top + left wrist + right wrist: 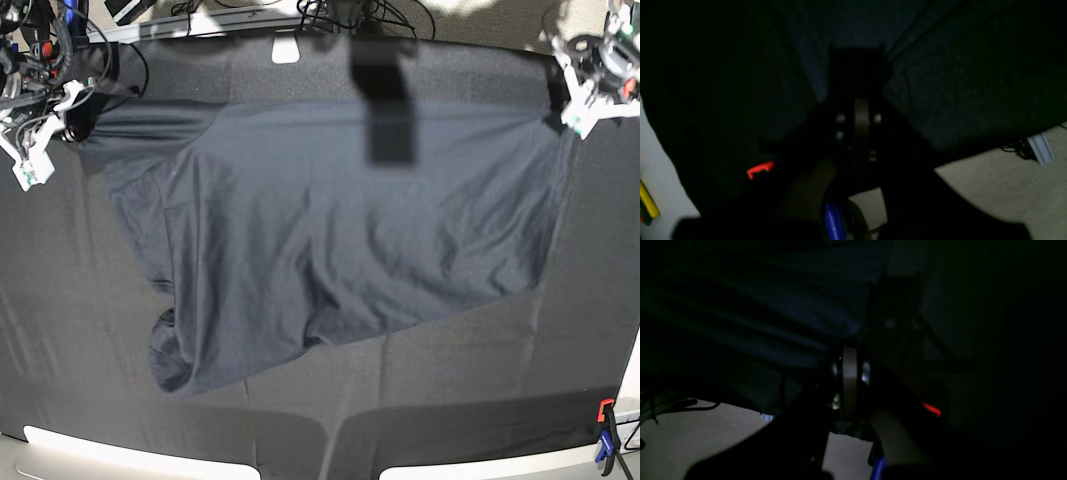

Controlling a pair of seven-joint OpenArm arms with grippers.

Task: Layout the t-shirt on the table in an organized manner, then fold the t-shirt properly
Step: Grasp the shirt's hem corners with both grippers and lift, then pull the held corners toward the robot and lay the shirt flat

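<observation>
Left pincer (556, 118): clenched on a t-shirt (330, 240) corner.
Right pincer (75, 128): clenched on the other.
Why: pulls it flat over the table (60, 330).

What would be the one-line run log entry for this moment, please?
phase: spreading | t-shirt: stretched over table, lower part rumpled | left gripper: shut on t-shirt | right gripper: shut on t-shirt

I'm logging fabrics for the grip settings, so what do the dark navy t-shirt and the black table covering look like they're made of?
The dark navy short-sleeved t-shirt looks like thin knit fabric with a slight sheen: it falls in fine soft wrinkles and catches light. The black table covering looks like heavier matte cloth, duller, with only faint broad creases. Exact fibres cannot be told.
</observation>
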